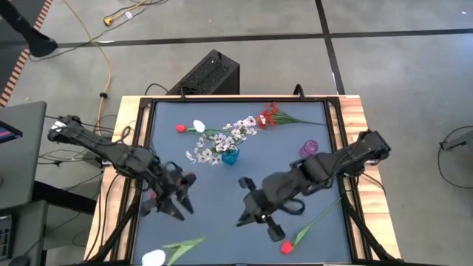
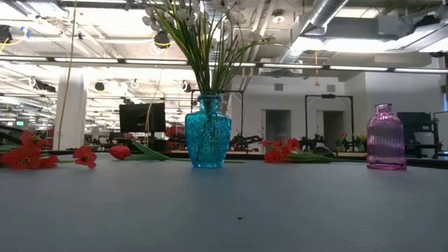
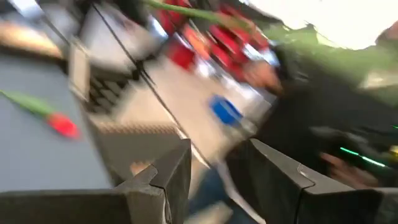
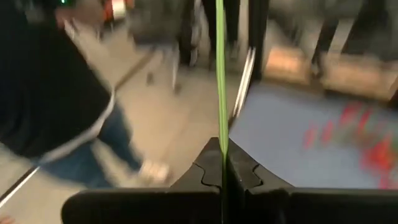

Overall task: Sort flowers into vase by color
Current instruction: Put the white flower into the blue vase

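Observation:
My right gripper (image 1: 241, 219) is over the table's near middle, shut on a thin green stem (image 4: 219, 93). In the high view a white-headed flower (image 1: 154, 257) lies by the near edge, and its stem leads toward that gripper. My left gripper (image 1: 181, 210) hovers left of it, open (image 3: 214, 180) and touching nothing. The blue vase (image 1: 230, 155) holds white sprays. The pink vase (image 1: 309, 150) stands to its right. A red flower (image 1: 287, 247) lies near the right gripper. Red sprays (image 1: 270, 117), a red bud (image 1: 179, 128) and a white bud (image 1: 198, 125) lie at the far side. My right gripper pinches the green stem between its two shut fingertips (image 4: 211, 165). The stem (image 4: 221, 134) runs straight on from the tips, along the fingers. Its head lies outside the right wrist view. I cannot tell whether the stem is lifted clear.
In the low view the blue vase (image 2: 208, 133) and the pink vase (image 2: 386, 138) stand upright, with red flowers (image 2: 28, 155) lying flat on the table; neither gripper shows there. A black frame (image 1: 353, 111) rims the blue mat. A person's legs (image 4: 93, 155) show beyond the table edge.

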`<state>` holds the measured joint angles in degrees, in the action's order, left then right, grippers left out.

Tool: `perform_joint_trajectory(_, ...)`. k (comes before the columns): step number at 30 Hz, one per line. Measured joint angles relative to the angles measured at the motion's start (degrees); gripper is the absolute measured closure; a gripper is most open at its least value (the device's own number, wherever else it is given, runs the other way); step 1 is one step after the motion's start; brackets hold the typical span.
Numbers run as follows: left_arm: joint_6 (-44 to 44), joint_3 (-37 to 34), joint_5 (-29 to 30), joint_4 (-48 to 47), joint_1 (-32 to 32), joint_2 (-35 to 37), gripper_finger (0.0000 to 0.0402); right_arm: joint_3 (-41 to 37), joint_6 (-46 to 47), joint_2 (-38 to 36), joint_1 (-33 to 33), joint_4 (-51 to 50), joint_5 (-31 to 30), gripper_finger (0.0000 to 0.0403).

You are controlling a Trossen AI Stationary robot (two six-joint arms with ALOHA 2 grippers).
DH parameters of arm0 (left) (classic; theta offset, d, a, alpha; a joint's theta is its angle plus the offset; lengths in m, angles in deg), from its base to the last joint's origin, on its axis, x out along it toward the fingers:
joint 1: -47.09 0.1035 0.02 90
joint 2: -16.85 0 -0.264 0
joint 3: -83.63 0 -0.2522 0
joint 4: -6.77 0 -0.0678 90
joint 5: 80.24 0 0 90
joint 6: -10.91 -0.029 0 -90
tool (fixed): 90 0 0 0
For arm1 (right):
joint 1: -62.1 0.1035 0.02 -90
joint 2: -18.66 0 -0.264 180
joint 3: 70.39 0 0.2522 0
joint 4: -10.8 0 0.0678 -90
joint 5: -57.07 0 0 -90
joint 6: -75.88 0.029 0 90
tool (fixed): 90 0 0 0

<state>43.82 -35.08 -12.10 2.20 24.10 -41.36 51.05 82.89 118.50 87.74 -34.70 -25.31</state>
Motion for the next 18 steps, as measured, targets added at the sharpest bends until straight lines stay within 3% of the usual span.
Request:
perform_joint_trajectory(6,-17.2,0.0,13.62,10.88,-1.84,1.82,0.0258,0.07,-4.93,-0.43,-2.71,14.82,-8.47,0.0381)
perform_joint_trajectory(12,-31.14,0.04,26.73,17.62,-5.49,1.18,0.0258,-0.13,-3.67,2.09,-5.05,20.06,-11.59,0.0381)
perform_joint_trajectory(18,-37.2,0.04,28.86,22.38,-6.01,0.97,0.0258,0.04,-0.96,4.27,-6.45,21.14,-13.6,0.038)
